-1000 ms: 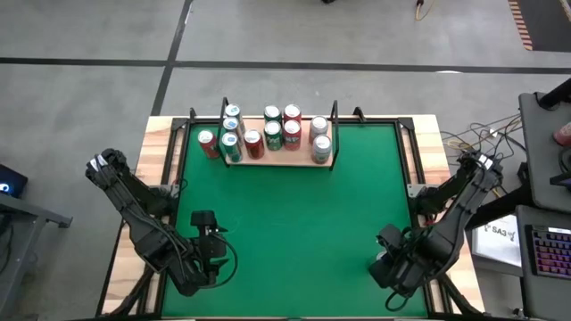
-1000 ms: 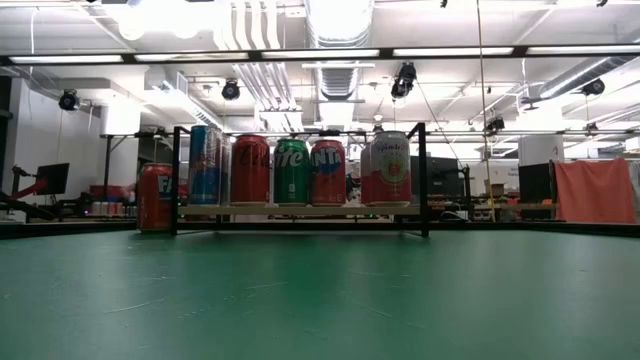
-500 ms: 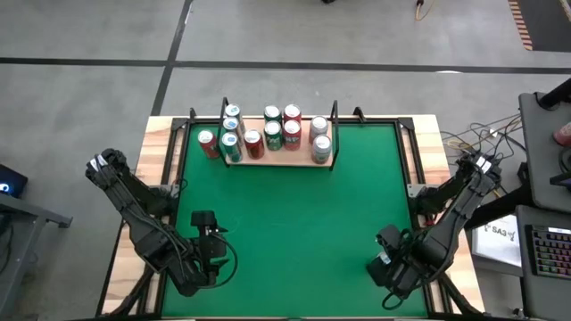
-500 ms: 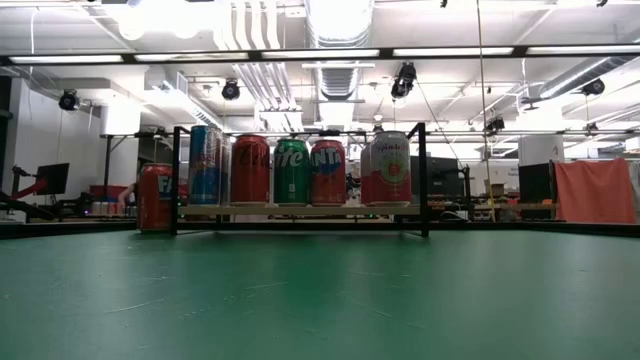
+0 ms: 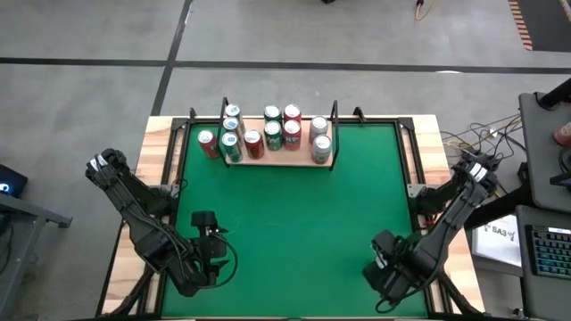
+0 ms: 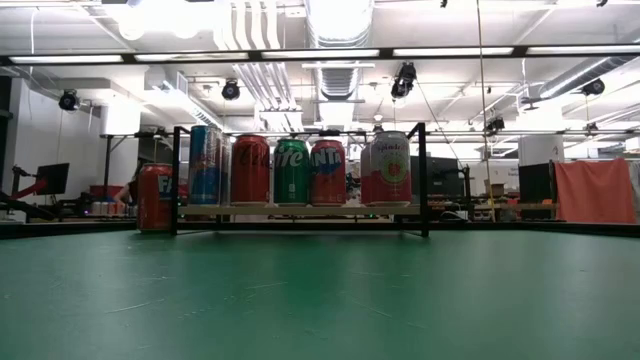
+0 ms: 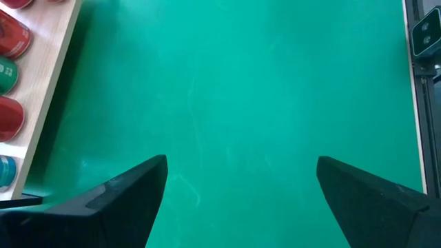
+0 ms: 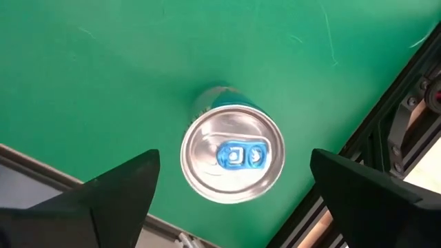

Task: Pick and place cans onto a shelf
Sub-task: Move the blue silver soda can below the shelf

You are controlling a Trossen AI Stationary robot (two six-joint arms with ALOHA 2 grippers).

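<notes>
Fingers of the right gripper (image 8: 231,193) are spread wide above an upright can (image 8: 233,162) with a blue tab, neither finger touching it. Fingers of the left gripper (image 7: 241,196) are likewise spread, over bare green table (image 5: 294,214).

The can stands near the right front corner of the table, well apart from the shelf (image 5: 278,161) at the far edge, where the other cans (image 5: 273,134) are grouped; one red can (image 5: 207,144) stands just beside the shelf's left end.

The can is judged rigid, smooth and slippery, thin-walled enough to dent; a grasp across the body is advised.

Only the right wrist view shows this can; in the high view it is hidden under the arm, and the low view shows neither gripper.
</notes>
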